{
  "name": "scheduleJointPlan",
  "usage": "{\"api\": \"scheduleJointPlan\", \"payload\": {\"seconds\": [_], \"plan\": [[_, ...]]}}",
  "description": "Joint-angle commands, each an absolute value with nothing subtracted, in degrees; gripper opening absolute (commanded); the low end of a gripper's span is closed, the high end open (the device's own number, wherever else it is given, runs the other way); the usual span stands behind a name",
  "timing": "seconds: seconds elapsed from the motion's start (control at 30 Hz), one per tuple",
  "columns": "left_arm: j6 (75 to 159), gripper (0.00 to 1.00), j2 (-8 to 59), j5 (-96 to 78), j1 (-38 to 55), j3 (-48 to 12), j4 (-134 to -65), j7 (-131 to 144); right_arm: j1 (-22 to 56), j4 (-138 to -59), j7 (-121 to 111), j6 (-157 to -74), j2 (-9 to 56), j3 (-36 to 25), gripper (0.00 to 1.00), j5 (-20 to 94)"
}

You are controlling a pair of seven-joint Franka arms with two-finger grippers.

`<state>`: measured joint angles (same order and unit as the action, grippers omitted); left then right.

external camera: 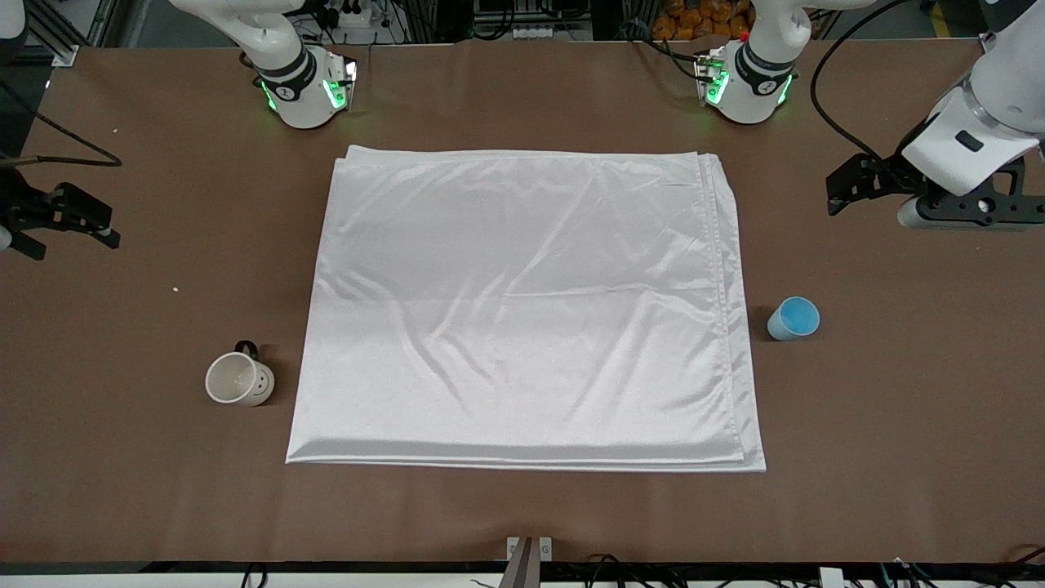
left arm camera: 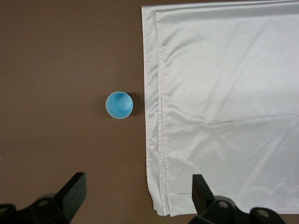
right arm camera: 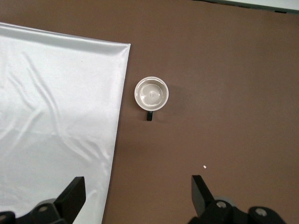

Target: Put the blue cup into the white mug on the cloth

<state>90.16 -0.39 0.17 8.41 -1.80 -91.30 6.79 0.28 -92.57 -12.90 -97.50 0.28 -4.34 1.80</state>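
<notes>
The white cloth [external camera: 522, 310] lies flat in the middle of the brown table. The blue cup [external camera: 793, 318] stands upright on the bare table beside the cloth, toward the left arm's end. The white mug [external camera: 239, 380] stands upright on the bare table beside the cloth, toward the right arm's end, its smiley face toward the front camera. My left gripper [external camera: 845, 186] hangs open and empty high over the table near the cup [left arm camera: 118, 105] and the cloth's edge [left arm camera: 224, 93]. My right gripper [external camera: 69, 238] hangs open and empty high over the table near the mug [right arm camera: 151, 93] and the cloth's edge [right arm camera: 56, 116].
The two arm bases [external camera: 306, 90] [external camera: 747, 86] stand on the table, farther from the front camera than the cloth. A small white crumb [external camera: 175, 288] lies on the table [external camera: 522, 514] near the mug. A metal fixture [external camera: 528, 555] sits at the table's front edge.
</notes>
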Motion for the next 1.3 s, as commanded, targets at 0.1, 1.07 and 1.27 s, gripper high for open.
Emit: {"api": "scheduleJointPlan", "payload": {"seconds": [0.1, 1.07, 1.27], "plan": [[90.3, 1.0, -0.6, -0.9, 8.0, -1.8, -90.8, 5.5, -0.2, -94.7, -12.2, -97.3, -1.8, -3.9, 1.0, 2.5], [90.4, 1.0, -0.3, -0.4, 8.1, -1.0, -90.8, 2.7, -0.4, -94.9, -12.2, -96.5, -1.7, -4.0, 1.0, 2.5], [90.8, 1.0, -0.2, -0.7, 8.0, -1.0, -91.0, 2.7, -0.5, -94.9, -12.2, -95.4, -1.7, -4.0, 1.0, 2.5]]}}
